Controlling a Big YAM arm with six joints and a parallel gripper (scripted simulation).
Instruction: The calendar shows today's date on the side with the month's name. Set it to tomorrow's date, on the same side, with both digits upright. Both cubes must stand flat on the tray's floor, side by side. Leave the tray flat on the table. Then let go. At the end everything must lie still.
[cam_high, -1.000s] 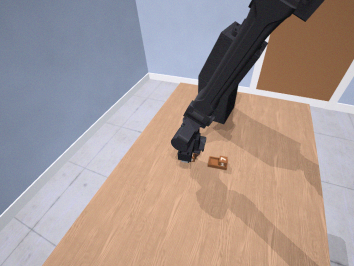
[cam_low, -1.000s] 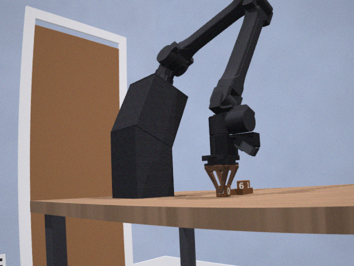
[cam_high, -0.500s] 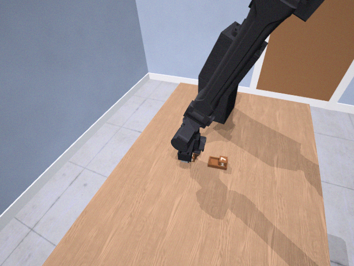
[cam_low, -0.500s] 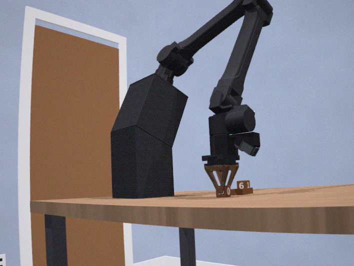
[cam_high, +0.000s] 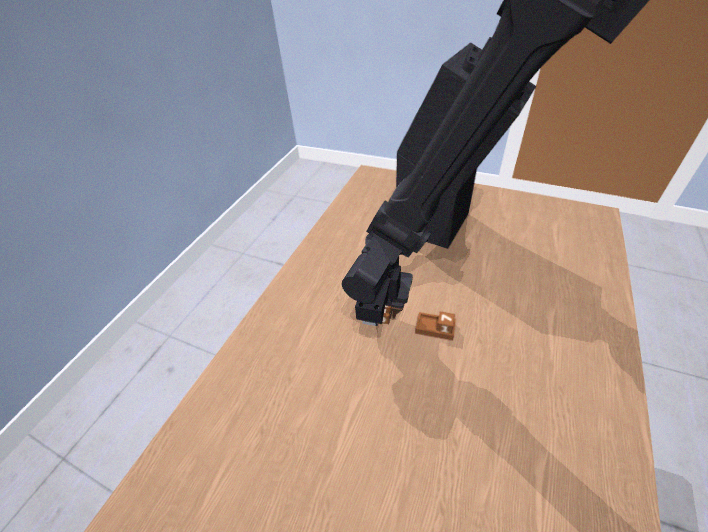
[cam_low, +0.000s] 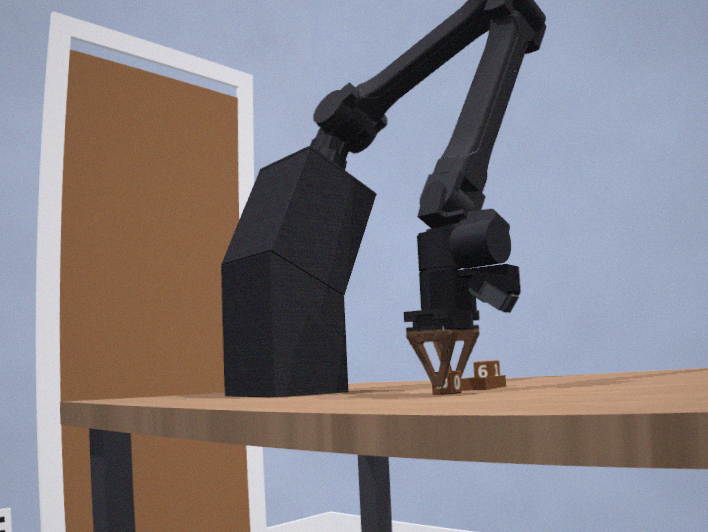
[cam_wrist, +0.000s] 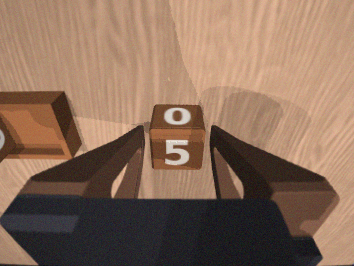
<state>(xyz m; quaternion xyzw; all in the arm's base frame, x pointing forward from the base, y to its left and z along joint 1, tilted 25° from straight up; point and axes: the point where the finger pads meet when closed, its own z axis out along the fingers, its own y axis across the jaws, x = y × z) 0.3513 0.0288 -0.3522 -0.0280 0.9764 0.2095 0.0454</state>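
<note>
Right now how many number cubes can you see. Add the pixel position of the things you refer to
2. One cube (cam_low: 456, 383) (cam_wrist: 177, 142) stands on the table between the hand's parted fingers, outside the tray; the other (cam_high: 445, 320) (cam_low: 486, 370) sits at one end of the tray (cam_high: 426, 331) (cam_low: 488, 384) (cam_wrist: 34, 96).
</note>
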